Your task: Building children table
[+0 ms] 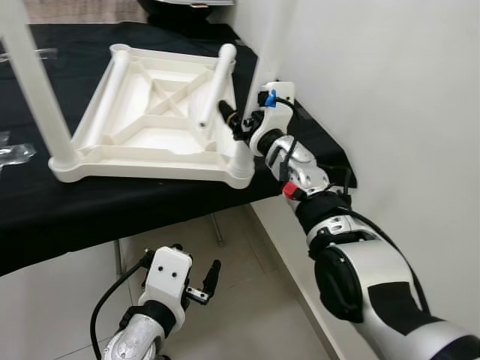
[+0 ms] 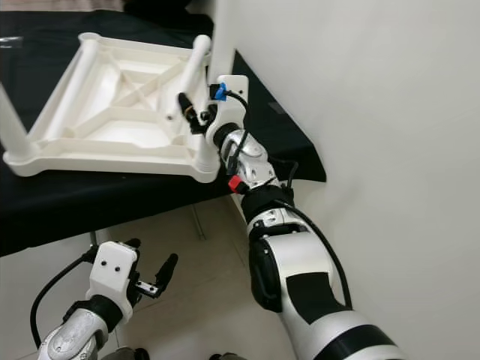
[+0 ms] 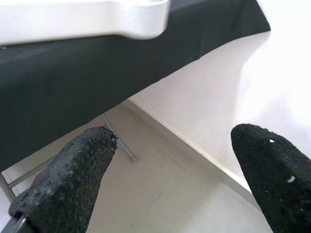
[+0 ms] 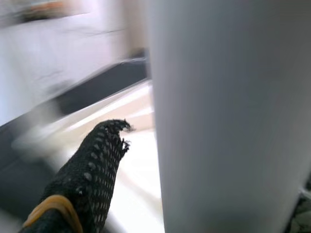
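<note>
The white children's table top lies upside down on a black-covered table. One white leg stands upright in its near left corner. Another leg rises from the near right corner, and my right gripper is shut on it low down. In the right wrist view that leg sits close against one black finger; the other finger is hidden behind it. A loose leg leans across the underside's ribs. My left gripper hangs open below the table's front edge, holding nothing.
A white wall runs close along the right side of the table. Clear plastic wrapping lies on the cloth at the left. Below are a tiled floor and a metal folding-table strut.
</note>
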Tool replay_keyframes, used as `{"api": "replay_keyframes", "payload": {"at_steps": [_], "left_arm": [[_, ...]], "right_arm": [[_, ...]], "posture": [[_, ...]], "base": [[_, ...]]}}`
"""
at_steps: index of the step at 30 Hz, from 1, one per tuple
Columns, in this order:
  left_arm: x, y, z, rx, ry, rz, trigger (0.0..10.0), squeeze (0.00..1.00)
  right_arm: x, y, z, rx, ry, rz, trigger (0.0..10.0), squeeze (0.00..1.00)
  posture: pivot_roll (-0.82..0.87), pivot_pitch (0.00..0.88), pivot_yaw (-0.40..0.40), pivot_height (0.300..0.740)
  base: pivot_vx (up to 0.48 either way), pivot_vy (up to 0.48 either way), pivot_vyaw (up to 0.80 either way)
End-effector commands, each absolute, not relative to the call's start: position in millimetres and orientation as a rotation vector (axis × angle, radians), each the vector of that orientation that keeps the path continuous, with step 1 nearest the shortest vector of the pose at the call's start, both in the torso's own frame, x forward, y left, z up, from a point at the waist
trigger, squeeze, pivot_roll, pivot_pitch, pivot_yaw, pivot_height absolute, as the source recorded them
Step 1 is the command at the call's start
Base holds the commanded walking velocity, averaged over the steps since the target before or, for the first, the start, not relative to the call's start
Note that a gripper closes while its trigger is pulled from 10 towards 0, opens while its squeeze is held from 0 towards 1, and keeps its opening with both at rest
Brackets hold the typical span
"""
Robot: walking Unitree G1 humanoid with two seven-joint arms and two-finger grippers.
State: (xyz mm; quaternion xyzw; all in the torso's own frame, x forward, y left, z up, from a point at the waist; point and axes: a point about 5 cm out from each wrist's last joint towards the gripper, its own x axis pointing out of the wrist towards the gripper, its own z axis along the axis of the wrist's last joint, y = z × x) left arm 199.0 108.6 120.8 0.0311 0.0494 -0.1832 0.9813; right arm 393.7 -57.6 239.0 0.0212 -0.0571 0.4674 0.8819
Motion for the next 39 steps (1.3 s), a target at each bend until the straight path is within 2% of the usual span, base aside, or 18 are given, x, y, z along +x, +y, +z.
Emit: {"api": "replay_keyframes", "payload": {"at_steps": [1,6,9,11,12,13,14,19,21,26,27,31,35,36,39], "left_arm": [[197,108,115,0.059,0.132,-0.374,10.0,0.0],[197,108,116,0.059,0.127,-0.373,10.0,0.0],[197,107,116,0.059,0.128,-0.373,10.0,0.0],[197,107,116,0.06,0.129,-0.372,10.0,0.0],[197,107,116,0.06,0.129,-0.372,10.0,0.0],[197,107,116,0.058,0.128,-0.373,10.0,0.0],[197,107,116,0.061,0.129,-0.372,10.0,0.0],[197,107,116,0.059,0.13,-0.37,10.0,0.0],[198,107,116,0.056,0.129,-0.372,10.0,0.0],[198,107,116,0.057,0.13,-0.371,10.0,0.0],[198,107,116,0.057,0.13,-0.371,10.0,0.0],[199,107,116,0.061,0.13,-0.373,10.0,0.0],[198,107,116,0.063,0.132,-0.372,10.0,0.0],[199,107,116,0.065,0.133,-0.371,10.0,0.0],[199,107,116,0.061,0.132,-0.373,10.0,0.0]], "right_arm": [[374,-44,224,-0.037,-0.085,1.288,10.0,0.0],[372,-39,225,-0.047,-0.07,1.356,10.0,0.0],[385,-27,236,-0.054,-0.075,1.169,10.0,0.0],[390,-22,243,-0.032,-0.092,1.058,6.2,0.0],[390,-22,243,-0.032,-0.092,1.058,6.2,0.0],[392,-21,247,-0.012,-0.099,1.022,4.1,0.0],[393,-19,252,0.024,-0.113,0.994,0.0,0.0],[394,-17,261,0.09,-0.152,0.946,0.0,0.0],[403,-26,254,0.128,-0.101,0.718,0.0,0.0],[415,-53,238,0.109,-0.013,0.284,0.0,0.0],[415,-53,238,0.109,-0.013,0.284,0.0,0.0],[415,-78,229,0.143,0.015,-0.138,0.0,0.0],[412,-72,231,0.176,0.011,-0.186,0.0,0.0],[411,-62,233,0.213,0.011,-0.152,9.8,0.0],[409,-45,239,0.276,-0.007,-0.069,10.0,0.0]], "posture": [[0.15,0.113,-0.159,0.74],[0.15,0.119,-0.157,0.74],[0.15,0.118,-0.158,0.74],[0.15,0.121,-0.161,0.74],[0.15,0.121,-0.161,0.74],[0.15,0.121,-0.161,0.74],[0.15,0.122,-0.163,0.74],[0.15,0.122,-0.162,0.74],[0.14,0.122,-0.162,0.74],[0.14,0.122,-0.161,0.74],[0.14,0.122,-0.161,0.74],[0.14,0.121,-0.16,0.74],[0.14,0.122,-0.159,0.74],[0.14,0.122,-0.16,0.74],[0.14,0.122,-0.158,0.74]], "base": [[0.0,0.0,0.0],[0.0,0.0,0.0],[0.0,0.0,0.0],[0.0,0.0,0.0],[0.0,0.0,0.0],[0.0,0.0,0.0],[0.0,0.0,0.0],[0.0,0.0,0.0],[0.0,0.0,0.0],[0.0,0.0,0.0],[0.0,0.0,0.0],[0.0,0.0,0.0],[0.0,0.0,0.0],[0.0,0.0,0.0],[0.0,0.0,0.0]]}}
